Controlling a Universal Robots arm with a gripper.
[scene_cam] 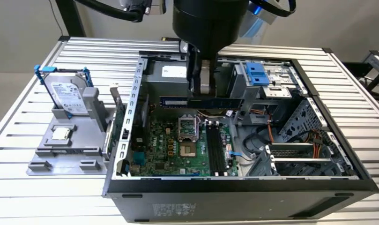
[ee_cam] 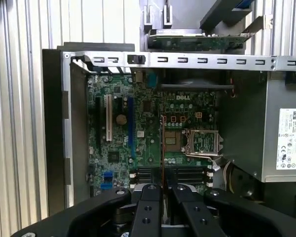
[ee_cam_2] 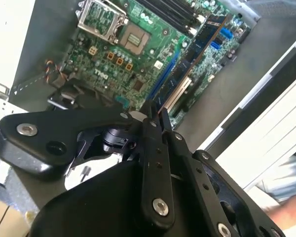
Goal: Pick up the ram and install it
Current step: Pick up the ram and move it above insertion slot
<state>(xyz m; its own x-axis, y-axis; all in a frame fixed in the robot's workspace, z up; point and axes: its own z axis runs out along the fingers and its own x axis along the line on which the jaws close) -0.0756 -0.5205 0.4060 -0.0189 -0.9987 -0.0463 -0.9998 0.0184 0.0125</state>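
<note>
Gripper: closed on the ram, pinching it mid-length.
Ram: held level in the air inside the open computer case, above the motherboard, not touching its memory slots.
Case: lies on the table.

Ribbed tabletop of matt silver metal; case matt black; motherboard glossy green; tool matt black metal; ram dark, matt.
</note>
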